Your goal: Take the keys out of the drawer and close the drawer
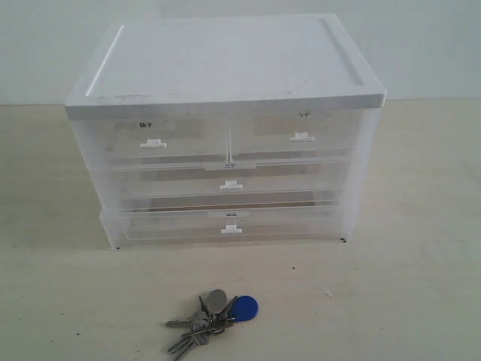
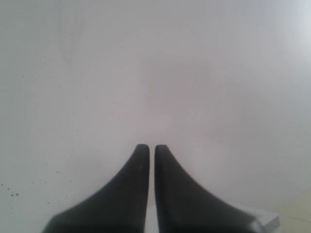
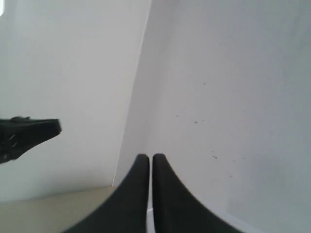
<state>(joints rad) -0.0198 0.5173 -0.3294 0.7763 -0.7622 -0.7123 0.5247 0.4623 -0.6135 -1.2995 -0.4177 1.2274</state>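
The keys (image 1: pixel 209 320), a silver-grey bunch with a round blue fob (image 1: pixel 244 307), lie on the table in front of the cabinet. The drawer (image 1: pixel 301 139), the upper right half-width one with a faint label and white tab handle, sits flush with the cabinet front, pushed in. Neither gripper appears in the exterior view. My left gripper (image 2: pixel 151 148) has its dark fingers together with nothing between them, facing a plain white surface. My right gripper (image 3: pixel 149 158) is likewise shut and empty, facing a white wall.
The white-topped translucent cabinet (image 1: pixel 225 60) also holds an upper left half-width drawer (image 1: pixel 154 139) with a darker label and two full-width drawers (image 1: pixel 229 184) below. A dark object (image 3: pixel 24 133) juts in at the edge of the right wrist view.
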